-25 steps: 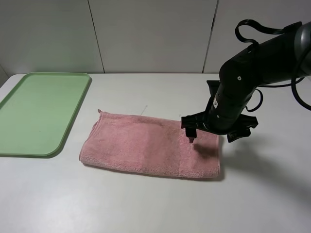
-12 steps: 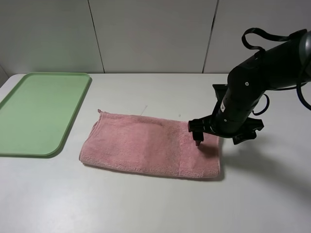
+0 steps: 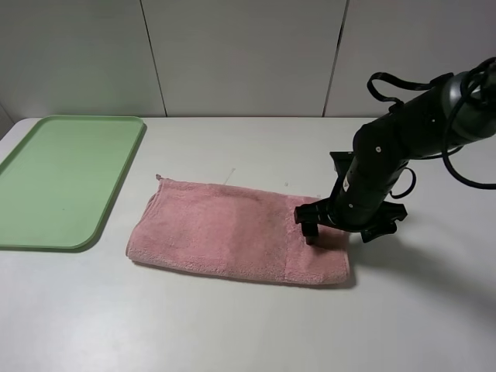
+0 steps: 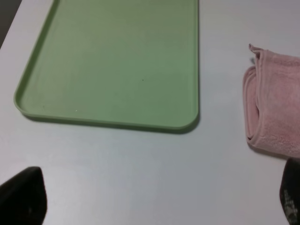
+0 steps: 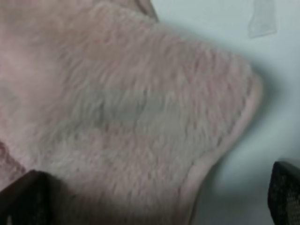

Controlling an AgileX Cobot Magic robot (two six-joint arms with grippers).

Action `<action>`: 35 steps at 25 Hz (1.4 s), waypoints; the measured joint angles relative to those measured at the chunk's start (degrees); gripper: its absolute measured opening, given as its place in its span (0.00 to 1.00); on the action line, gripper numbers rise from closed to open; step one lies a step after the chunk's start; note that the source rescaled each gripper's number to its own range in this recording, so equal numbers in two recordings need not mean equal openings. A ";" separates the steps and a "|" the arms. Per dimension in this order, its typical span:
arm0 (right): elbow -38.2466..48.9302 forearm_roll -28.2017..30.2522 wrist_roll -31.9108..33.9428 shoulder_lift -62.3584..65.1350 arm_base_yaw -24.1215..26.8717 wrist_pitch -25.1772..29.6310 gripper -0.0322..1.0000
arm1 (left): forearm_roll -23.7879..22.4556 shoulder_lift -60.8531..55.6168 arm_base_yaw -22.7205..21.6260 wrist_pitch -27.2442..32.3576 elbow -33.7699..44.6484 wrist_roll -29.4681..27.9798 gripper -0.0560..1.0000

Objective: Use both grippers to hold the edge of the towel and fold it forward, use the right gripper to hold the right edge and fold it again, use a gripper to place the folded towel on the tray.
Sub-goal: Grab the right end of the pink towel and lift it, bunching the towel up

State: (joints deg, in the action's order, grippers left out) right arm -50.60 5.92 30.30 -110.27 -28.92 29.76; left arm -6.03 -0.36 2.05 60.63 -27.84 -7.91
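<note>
The towel [image 3: 225, 229] lies folded once on the bench [image 3: 232, 325], near the tray [image 3: 70, 178], its long axis running left to right. The right gripper [image 3: 341, 231] is low over its right end with jaws wide (the short edge lies between them). The left gripper [image 4: 154, 194], jaws also wide, is held high above the bench.

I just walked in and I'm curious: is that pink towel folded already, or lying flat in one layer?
Folded. The towel shows stacked layers and a rounded bend at its end in the left wrist view.
</note>
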 joint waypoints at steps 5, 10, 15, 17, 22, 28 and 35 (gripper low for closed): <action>-0.19 -0.39 -1.22 -1.25 0.00 -0.71 1.00 | 0.00 0.00 0.00 0.00 0.00 0.00 1.00; -0.23 -0.39 -2.23 -1.87 0.00 -0.90 1.00 | 0.00 0.00 0.00 0.00 0.00 0.00 1.00; -0.51 -1.41 -2.54 -2.05 -0.15 -1.98 0.67 | 0.00 0.00 0.00 0.00 0.00 0.00 1.00; -0.62 -2.34 -2.54 -2.11 -0.15 -3.06 0.43 | 0.00 0.00 0.00 0.00 0.00 0.00 1.00; -0.69 -3.57 -2.49 -2.18 -0.54 -3.99 0.13 | -0.01 0.00 0.00 0.00 0.00 0.00 1.00; -0.64 -2.91 -2.49 -0.92 -0.54 -3.83 0.13 | -0.01 0.00 0.00 0.00 0.00 0.00 1.00; -0.04 -0.18 -2.49 3.48 2.07 0.91 0.13 | -0.01 0.00 0.00 0.00 0.00 0.00 1.00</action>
State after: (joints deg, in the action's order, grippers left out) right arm -50.65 5.74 27.81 -106.79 -26.84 30.67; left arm -6.05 -0.36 2.05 60.63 -27.84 -7.91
